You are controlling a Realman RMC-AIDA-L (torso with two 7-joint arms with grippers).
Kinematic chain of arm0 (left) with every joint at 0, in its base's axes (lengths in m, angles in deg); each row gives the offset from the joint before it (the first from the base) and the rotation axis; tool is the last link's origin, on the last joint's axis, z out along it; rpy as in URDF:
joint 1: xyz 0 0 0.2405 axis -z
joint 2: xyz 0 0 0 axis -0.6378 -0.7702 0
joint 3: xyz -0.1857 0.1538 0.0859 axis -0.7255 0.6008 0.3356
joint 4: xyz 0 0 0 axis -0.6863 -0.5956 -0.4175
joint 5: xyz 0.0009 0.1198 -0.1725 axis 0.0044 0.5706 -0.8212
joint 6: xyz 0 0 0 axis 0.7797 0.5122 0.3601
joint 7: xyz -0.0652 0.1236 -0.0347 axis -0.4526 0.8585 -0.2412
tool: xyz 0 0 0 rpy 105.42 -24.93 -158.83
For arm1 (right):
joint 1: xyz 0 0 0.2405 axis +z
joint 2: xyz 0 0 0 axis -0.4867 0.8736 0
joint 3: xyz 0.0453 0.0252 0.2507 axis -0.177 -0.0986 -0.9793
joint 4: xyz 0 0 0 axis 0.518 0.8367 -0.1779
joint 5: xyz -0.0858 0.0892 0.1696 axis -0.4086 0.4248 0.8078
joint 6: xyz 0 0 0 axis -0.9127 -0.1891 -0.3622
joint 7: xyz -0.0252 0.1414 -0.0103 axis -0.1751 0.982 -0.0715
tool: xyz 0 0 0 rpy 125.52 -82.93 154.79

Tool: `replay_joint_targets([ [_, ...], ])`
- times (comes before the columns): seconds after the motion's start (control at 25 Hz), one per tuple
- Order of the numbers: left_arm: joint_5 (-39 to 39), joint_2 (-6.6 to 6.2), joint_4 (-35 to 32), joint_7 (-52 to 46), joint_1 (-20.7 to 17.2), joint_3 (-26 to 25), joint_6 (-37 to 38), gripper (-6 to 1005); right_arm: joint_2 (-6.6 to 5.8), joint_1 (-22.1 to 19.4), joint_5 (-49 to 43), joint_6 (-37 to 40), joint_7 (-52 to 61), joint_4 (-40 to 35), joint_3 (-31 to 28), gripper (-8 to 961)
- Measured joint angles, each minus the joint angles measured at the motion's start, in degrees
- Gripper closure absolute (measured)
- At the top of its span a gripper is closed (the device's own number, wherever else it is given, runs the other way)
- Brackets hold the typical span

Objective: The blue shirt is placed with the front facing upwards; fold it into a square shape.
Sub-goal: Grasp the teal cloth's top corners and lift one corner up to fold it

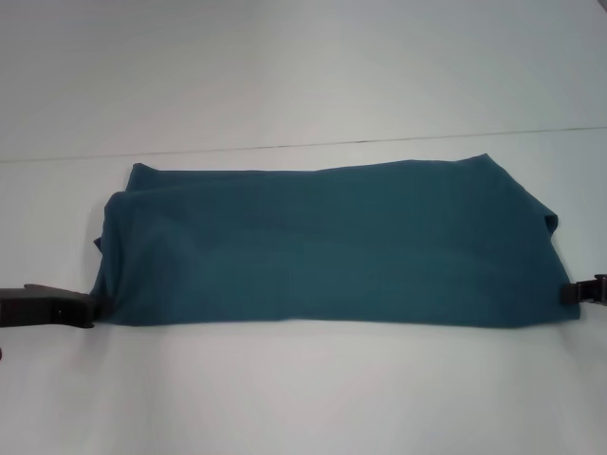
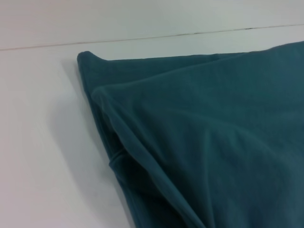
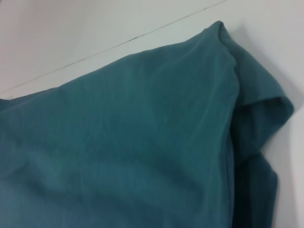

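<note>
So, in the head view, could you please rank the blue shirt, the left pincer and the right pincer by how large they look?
1. blue shirt, by far the largest.
2. left pincer, at the shirt's near left corner.
3. right pincer, cut by the frame edge, so its ranking below the left is unsure.

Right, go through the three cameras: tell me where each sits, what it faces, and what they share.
Head view: high on the robot, looking forward and down at the blue shirt on the white table; left pincer and right pincer at its near corners.
Left wrist view: low, facing the shirt's layered left end; no pincer shows.
Right wrist view: low, facing its right end; no pincer.
Shared: the shirt and table.
</note>
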Motion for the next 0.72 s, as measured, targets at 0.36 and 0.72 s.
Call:
replay_joint_targets([
  [0.36, 0.01, -0.25, -4.03, -0.36, -1.76, -0.53, 5.23, 936, -1.43, -0.95, 0.17, 2.77, -0.22, -0.72, -1.79, 943],
  [0.72, 1.36, -0.49, -7.25, -0.80, -3.74, -0.58, 9.96, 910, -2.27, -2.15, 0.18, 3.59, -0.30, -0.76, -2.95, 933],
])
